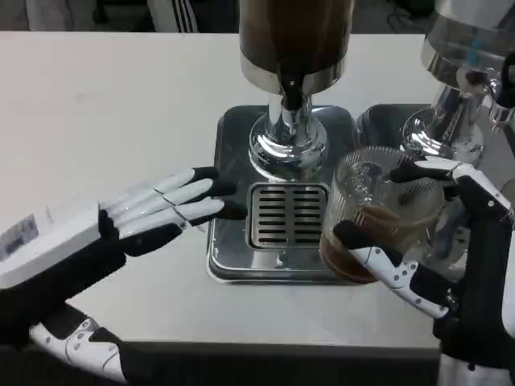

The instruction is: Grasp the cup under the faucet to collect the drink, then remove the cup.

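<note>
1. Head view first: our right hand (451, 265), at the lower right of the frame, grips the cup (378, 217), with one finger curled across the cup's lower front and another laid along its upper right rim.
2. We see the cup as clear and ribbed, holding brown drink in its lower part, and it tilts a little toward the frame's right.
3. We place the cup at the right edge of the drip tray (278, 265), to the right of the slotted grate (288, 215) and lower right of the faucet (291, 90), not directly beneath the spout.
4. Our right forearm rises from the bottom right corner, with the hand's dark palm side turned toward the cup.
5. Our left hand (121, 225) lies at the left of the frame, holding nothing, its fingers stretched out nearly straight and close together.
6. Those fingertips (211, 190) point toward the frame's right and reach the left edge of the drip tray; we cannot tell whether they touch it.
7. Its white back faces up, and the forearm runs off toward the lower left corner.
8. At the top centre stands the dispenser (294, 36), dark with drink, on its chrome pedestal.
9. A second dispenser (463, 48) stands at the upper right on the white table (105, 104).
</note>
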{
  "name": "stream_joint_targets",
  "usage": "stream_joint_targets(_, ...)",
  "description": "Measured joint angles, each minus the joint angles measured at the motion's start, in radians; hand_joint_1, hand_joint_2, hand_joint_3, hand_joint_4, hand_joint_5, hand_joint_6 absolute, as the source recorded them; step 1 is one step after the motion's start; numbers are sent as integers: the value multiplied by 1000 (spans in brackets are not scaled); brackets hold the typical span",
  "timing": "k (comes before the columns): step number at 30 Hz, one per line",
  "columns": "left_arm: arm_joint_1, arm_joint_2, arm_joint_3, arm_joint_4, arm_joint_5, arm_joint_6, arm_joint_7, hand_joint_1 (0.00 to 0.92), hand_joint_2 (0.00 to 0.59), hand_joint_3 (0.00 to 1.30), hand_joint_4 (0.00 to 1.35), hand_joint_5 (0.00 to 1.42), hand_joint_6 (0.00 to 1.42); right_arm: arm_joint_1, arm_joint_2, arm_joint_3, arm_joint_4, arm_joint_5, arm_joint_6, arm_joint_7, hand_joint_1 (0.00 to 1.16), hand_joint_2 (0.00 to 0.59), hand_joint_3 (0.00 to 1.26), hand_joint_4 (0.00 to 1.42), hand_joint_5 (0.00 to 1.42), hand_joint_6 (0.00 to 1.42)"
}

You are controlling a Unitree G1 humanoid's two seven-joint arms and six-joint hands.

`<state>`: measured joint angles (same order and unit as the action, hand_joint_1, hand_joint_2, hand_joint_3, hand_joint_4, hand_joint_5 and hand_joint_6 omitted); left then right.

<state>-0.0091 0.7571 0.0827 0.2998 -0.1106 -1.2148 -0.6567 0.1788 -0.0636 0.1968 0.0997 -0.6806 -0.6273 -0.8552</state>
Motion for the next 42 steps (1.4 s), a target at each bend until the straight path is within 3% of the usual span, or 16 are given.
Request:
stream_joint_targets(25,62,103,-54,-98,-121,-58,0,0,49,155,0,0,70,60,14,-56,-104,15,-23,81,979,114,775,917,1088,1418)
stream_joint_targets(42,72,122,-57,-103,-123,-69,0,0,49,160,0,0,73,68,20,-71,-109,18,-33,103,969,112,775,927,1088,1418)
